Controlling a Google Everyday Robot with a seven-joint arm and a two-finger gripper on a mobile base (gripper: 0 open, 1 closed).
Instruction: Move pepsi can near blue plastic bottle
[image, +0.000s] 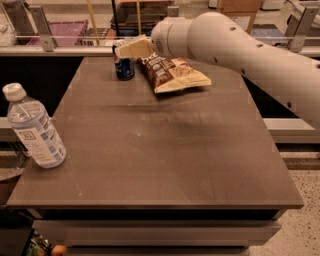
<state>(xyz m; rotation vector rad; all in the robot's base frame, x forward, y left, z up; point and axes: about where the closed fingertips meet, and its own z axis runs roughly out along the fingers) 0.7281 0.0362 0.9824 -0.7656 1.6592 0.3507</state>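
Observation:
The pepsi can (124, 66) stands upright at the far edge of the brown table (160, 150), left of centre. The blue plastic bottle (33, 127) stands at the table's front left, far from the can. My gripper (132, 49) comes in from the right on a white arm (235, 45). Its cream-coloured fingers (135, 48) are at the can's top right and partly cover the can's top. I cannot tell whether they touch the can.
A brown snack bag (172, 74) lies just right of the can, under my arm. Behind the table runs a metal rail (60, 47) with a purple bin (67, 30) beyond it. Floor shows at the lower right.

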